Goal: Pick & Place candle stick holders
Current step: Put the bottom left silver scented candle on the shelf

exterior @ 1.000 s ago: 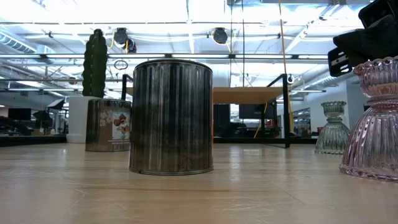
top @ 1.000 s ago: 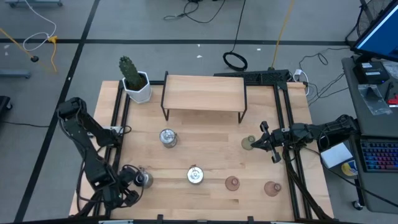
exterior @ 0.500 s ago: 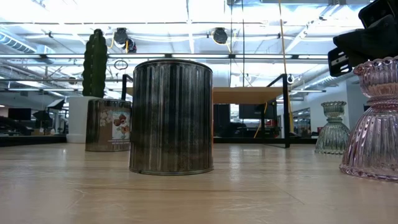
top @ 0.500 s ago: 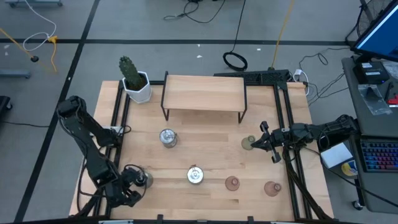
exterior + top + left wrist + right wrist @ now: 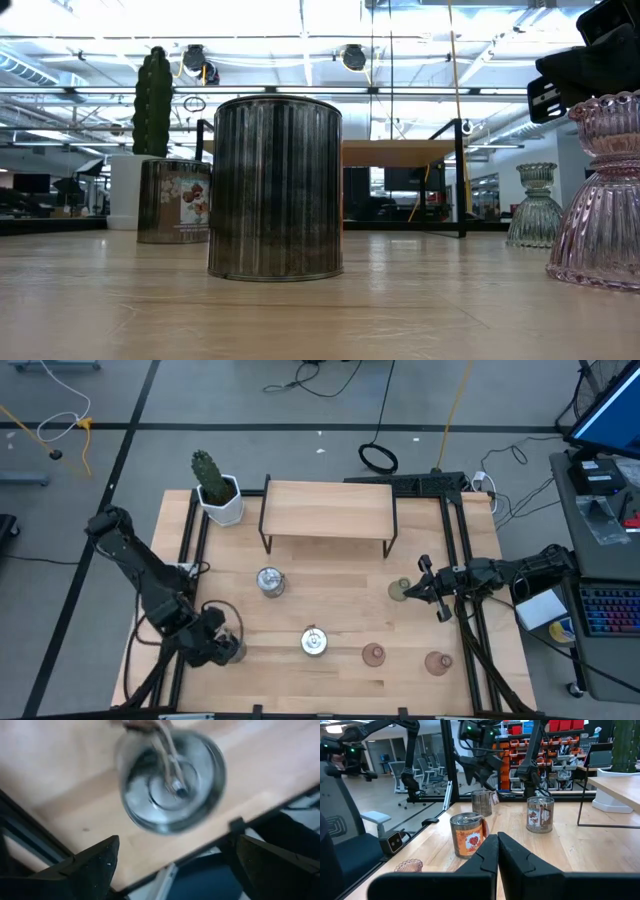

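Note:
Three round silvery candle stick holders stand on the table: one near the left front, one at the front middle, one farther back. Two pink holders and a pale green one stand on their bases at the right. My left gripper hangs open, pointing down, over the left front holder, with its fingers clear of it. My right gripper is shut, level, at the table's right side beside the green holder, holding nothing.
A wooden shelf on black legs stands at the far middle. A cactus in a white pot stands at the far left corner. Black frame rails run along both sides of the table. Bare wood lies between the holders.
My left gripper has moved from the table's near left corner toward the far edge and a little to the right, rising slightly, and now hangs over the left front silvery holder. It has stayed open. No holder has moved.

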`<state>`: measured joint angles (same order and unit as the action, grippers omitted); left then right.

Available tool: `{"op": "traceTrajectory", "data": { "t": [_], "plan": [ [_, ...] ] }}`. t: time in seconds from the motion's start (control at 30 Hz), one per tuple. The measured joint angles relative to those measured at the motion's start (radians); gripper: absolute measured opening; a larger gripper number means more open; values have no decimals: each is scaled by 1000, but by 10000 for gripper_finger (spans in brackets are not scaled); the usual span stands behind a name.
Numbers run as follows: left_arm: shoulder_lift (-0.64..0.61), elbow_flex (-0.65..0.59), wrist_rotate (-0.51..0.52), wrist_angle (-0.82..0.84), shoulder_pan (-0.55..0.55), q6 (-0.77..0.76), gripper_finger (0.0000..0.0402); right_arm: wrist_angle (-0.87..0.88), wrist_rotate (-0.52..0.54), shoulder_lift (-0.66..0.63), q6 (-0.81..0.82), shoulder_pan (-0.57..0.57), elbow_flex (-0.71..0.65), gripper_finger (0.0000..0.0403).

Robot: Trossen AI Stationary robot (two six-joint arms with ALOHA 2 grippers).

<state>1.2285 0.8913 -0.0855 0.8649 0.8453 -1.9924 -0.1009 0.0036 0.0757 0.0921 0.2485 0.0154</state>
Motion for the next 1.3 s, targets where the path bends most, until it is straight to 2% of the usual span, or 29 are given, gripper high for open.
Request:
{"op": "traceTrajectory", "data": {
  "t": [0.2,0.43,0.73,1.3],
  "plan": [
    [1,0,-46,74,-115,158,399,0,0,0,0,0,0,0],
    [1,0,-59,64,-215,299,399,0,0,0,0,0,0,0],
    [2,0,-79,74,-231,309,399,0,0,0,0,0,0,0],
    [96,0,-100,27,-221,293,399,0,0,0,0,0,0,0]
  ]
}}
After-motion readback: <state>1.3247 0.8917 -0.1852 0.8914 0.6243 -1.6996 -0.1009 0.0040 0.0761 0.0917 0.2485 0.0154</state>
